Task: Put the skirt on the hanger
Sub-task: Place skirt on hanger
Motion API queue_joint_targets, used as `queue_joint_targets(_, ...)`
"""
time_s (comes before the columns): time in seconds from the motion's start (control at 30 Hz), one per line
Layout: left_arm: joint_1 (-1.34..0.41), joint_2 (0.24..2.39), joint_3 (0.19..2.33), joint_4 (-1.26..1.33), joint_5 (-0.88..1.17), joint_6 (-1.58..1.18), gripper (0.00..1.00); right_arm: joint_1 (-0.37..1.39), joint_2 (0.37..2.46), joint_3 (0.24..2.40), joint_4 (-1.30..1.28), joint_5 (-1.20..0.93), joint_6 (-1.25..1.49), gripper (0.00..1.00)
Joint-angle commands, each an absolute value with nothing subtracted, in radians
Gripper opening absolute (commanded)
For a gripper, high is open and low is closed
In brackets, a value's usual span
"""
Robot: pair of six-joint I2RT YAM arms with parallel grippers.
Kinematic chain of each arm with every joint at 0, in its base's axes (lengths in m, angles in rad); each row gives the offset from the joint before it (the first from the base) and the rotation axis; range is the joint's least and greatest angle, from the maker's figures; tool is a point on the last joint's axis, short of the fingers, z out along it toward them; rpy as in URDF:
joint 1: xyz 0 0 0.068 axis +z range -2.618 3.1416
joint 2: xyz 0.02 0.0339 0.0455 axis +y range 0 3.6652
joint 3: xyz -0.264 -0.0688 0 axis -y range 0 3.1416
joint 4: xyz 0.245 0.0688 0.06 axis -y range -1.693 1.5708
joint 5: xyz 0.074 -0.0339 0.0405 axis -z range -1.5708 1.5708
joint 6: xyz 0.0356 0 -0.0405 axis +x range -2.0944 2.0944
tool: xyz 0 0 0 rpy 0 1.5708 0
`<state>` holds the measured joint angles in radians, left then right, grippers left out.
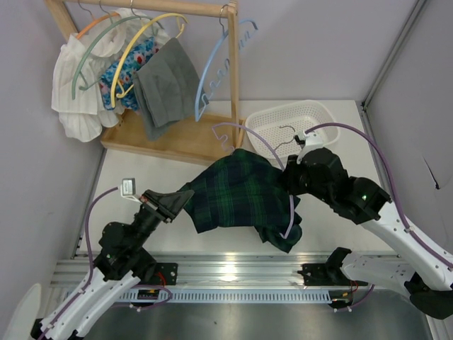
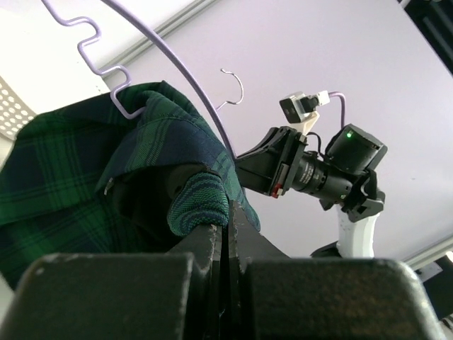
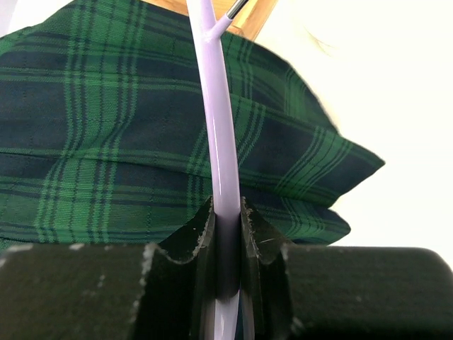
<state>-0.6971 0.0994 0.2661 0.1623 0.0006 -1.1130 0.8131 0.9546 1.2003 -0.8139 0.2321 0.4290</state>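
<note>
You've got five hangers: orange hanger (image 1: pixel 95 27), green hanger (image 1: pixel 79 64), yellow hanger (image 1: pixel 126 51) and blue hanger (image 1: pixel 210 65) at far left, plus one lavender hanger (image 3: pixel 221 142) nearer, mid-scene. Four garments: white garment (image 1: pixel 71 85), floral garment (image 1: pixel 138 60), grey garment (image 1: pixel 166 85) far left, one plaid skirt (image 1: pixel 237 191) in the middle. One wooden rack (image 1: pixel 185 144), far left. One white basket (image 1: pixel 269 120), far right. One surface (image 1: pixel 141 177). Two tools on your arms: left tool (image 2: pixel 225 227), right tool (image 3: pixel 226 212).
</note>
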Motion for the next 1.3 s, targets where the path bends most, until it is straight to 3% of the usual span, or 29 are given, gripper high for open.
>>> queue_joint_targets(0.0, -0.673, 0.048, 0.374, 0.184, -0.103, -1.051, 0.0, 0.788, 0.934, 1.209, -0.819, 0.385, 0.399, 0.0)
queue_joint_targets(1.27, -0.673, -0.051, 0.548, -0.049, -0.181, -0.965, 0.0, 0.752, 0.957, 1.063, -0.744, 0.358, 0.397, 0.0)
